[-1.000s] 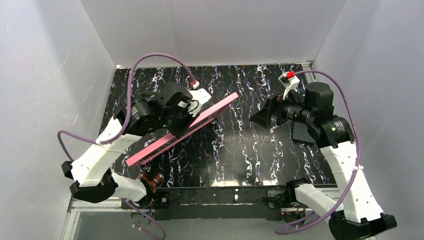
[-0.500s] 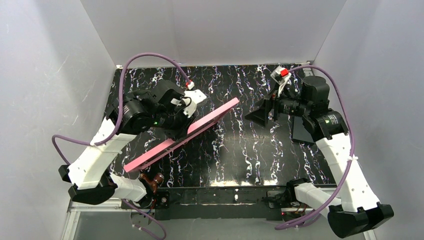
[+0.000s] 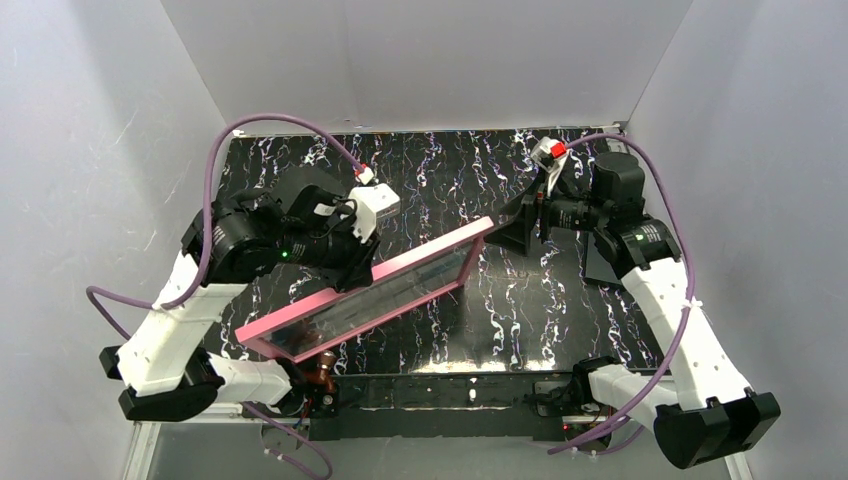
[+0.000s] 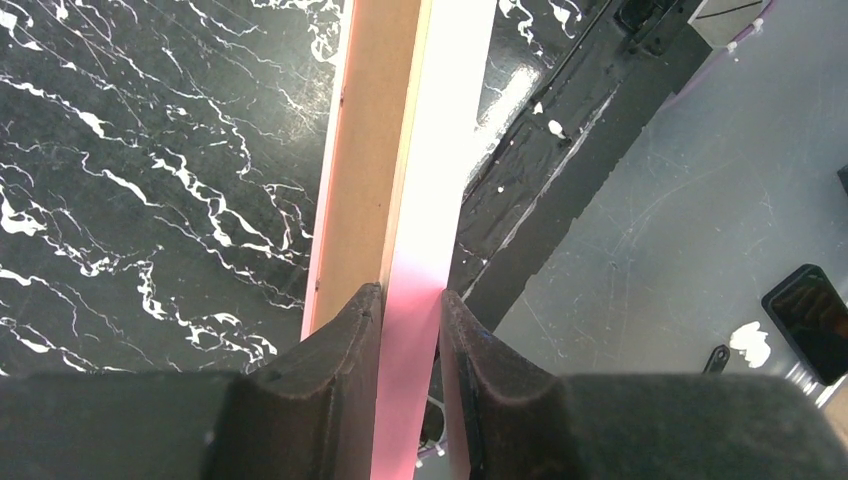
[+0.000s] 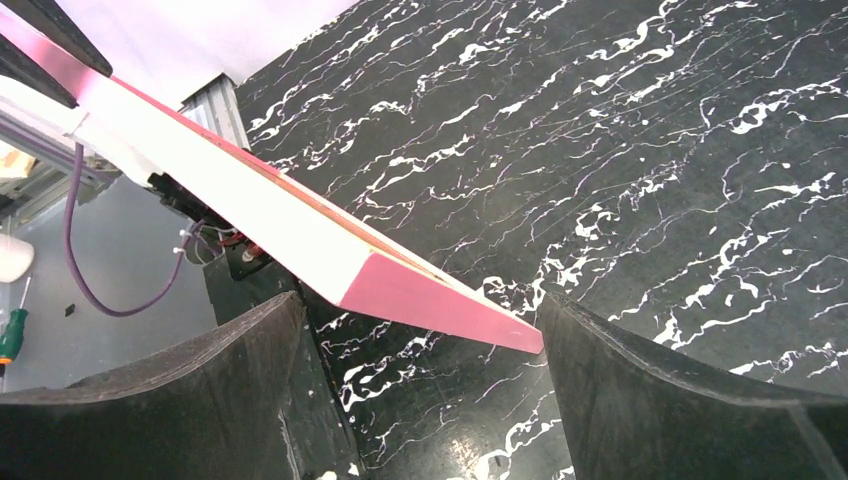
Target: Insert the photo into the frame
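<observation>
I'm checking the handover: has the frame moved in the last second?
Yes. The frame has swung flatter, its pane now showing, and shifted toward the table's near edge and the right pincer.

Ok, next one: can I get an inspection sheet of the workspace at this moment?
Surface: black marbled tabletop with white veining.
Job's things: frame, pink, held tilted over the table's left half, pane showing; photo not seen in any view.
Clutter: dark grey flat slab at the table's right side, partly behind the right arm.
Grippers: left gripper shut on the frame's long edge; right gripper open, jaws either side of the frame's far corner, contact unclear.
Cables: purple cables loop from both wrists.
Surroundings: white enclosure walls; dark phone-like slab on the grey floor beyond the table edge.
</observation>
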You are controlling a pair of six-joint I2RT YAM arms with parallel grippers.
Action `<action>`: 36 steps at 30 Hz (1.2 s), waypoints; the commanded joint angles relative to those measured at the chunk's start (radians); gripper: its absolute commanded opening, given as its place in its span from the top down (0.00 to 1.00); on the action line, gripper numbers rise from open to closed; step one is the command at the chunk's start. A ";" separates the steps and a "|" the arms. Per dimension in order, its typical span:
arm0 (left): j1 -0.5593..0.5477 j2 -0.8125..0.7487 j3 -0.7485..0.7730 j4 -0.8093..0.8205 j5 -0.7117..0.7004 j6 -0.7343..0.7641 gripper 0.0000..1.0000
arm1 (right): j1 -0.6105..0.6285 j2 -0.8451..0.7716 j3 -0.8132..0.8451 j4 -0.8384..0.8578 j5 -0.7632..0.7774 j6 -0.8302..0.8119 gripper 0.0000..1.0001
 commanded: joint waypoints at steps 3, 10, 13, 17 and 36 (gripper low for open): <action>0.013 -0.055 -0.108 0.011 -0.061 0.020 1.00 | 0.001 0.041 -0.029 0.097 -0.076 -0.016 0.05; 0.015 -0.056 -0.178 0.004 -0.148 0.088 0.72 | 0.002 0.054 -0.053 0.161 -0.140 0.023 0.06; 0.016 -0.055 -0.205 0.004 -0.145 0.092 0.70 | 0.002 0.069 -0.053 0.164 -0.162 0.031 0.07; 0.022 -0.059 -0.240 0.020 -0.144 0.094 0.69 | 0.006 0.082 -0.065 0.186 -0.182 0.042 0.09; 0.035 -0.118 -0.262 0.061 -0.054 0.105 0.80 | 0.007 0.159 -0.125 0.392 -0.245 -0.017 0.07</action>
